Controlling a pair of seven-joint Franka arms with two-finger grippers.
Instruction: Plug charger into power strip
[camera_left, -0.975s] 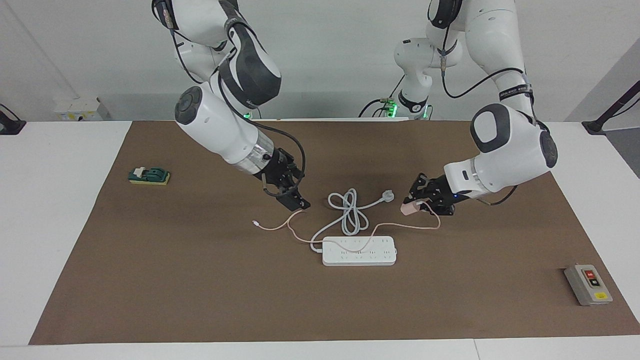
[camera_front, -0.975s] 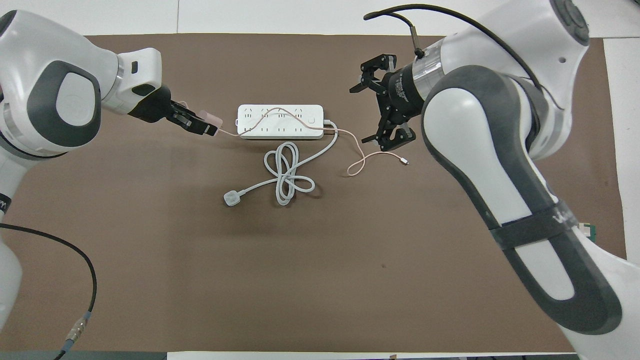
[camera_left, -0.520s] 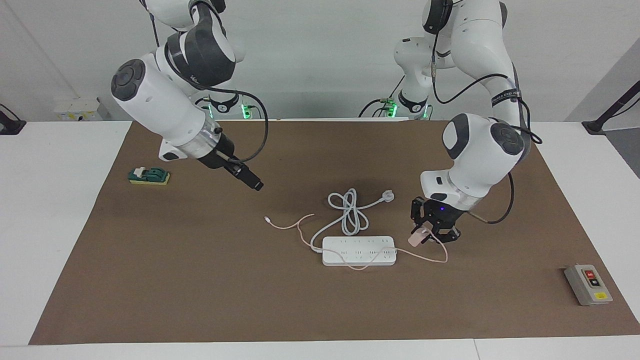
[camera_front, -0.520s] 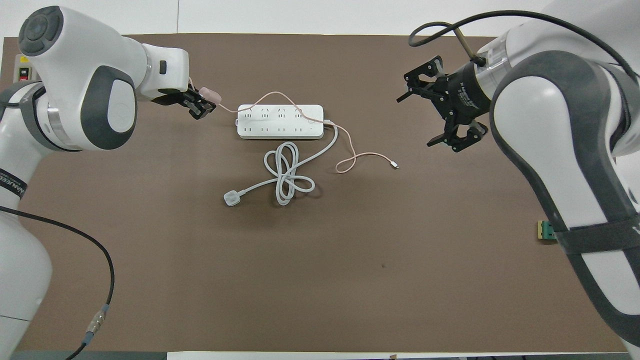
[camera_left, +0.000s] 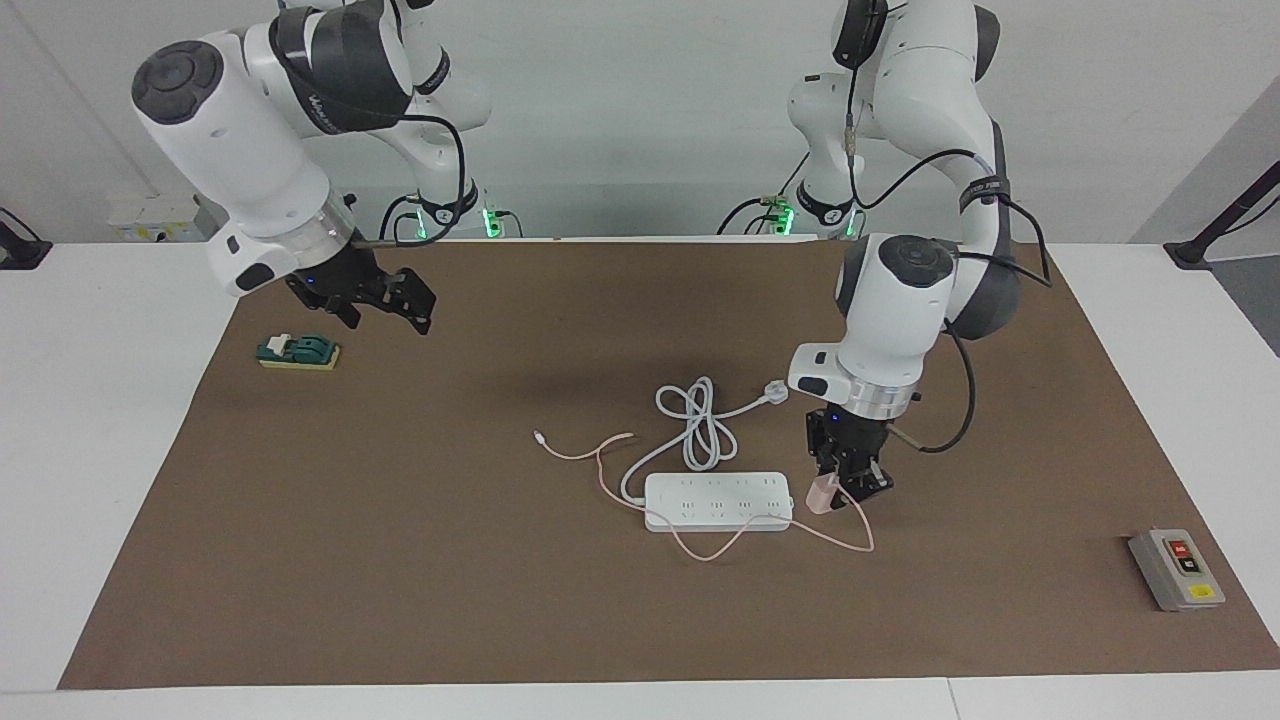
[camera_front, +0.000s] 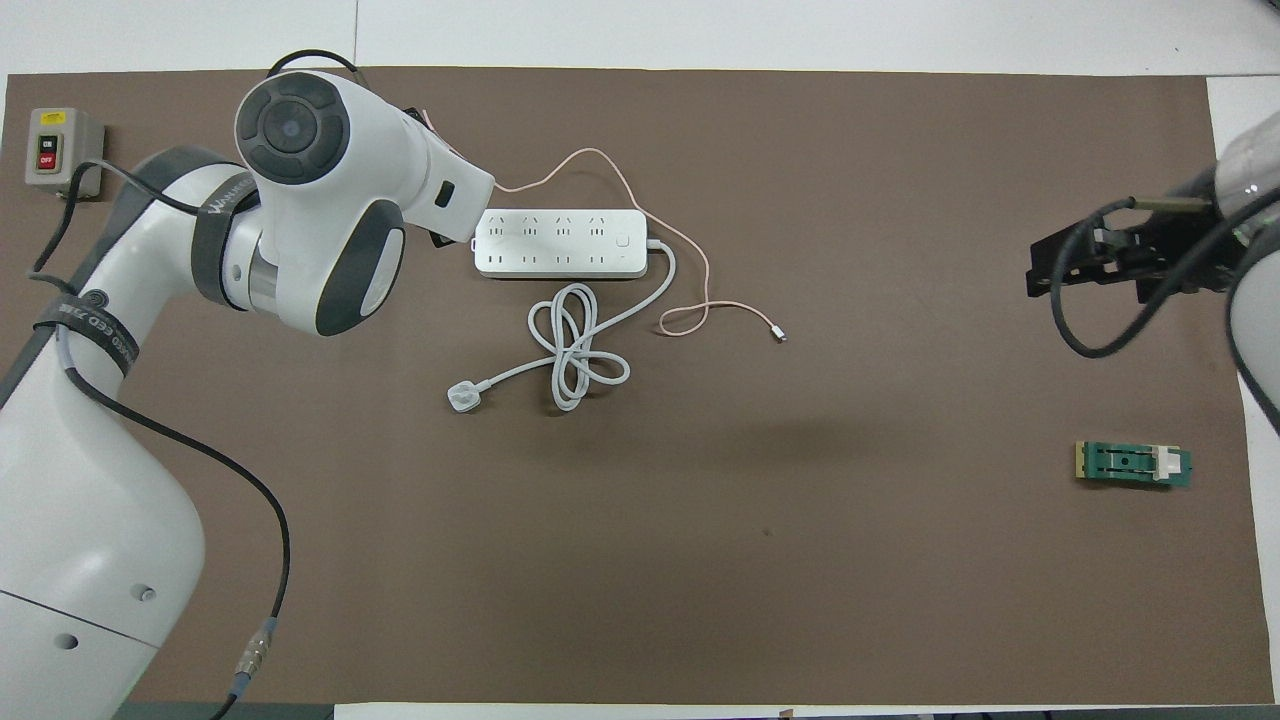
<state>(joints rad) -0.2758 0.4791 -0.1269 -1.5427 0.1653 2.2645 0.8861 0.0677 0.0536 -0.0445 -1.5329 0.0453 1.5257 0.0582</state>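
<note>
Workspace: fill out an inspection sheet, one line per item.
Surface: brown mat on a white table.
Job's things: charger held at the power strip's end toward the left arm, not plugged in.
Clutter: grey button box; green block.
Grippers: left gripper shut on charger; right gripper open, raised, moving near the green block.
Cables: pink cable loops past the strip; white cord coiled, white plug loose.
Surroundings: pale wall, black stands at the table's sides.
</note>
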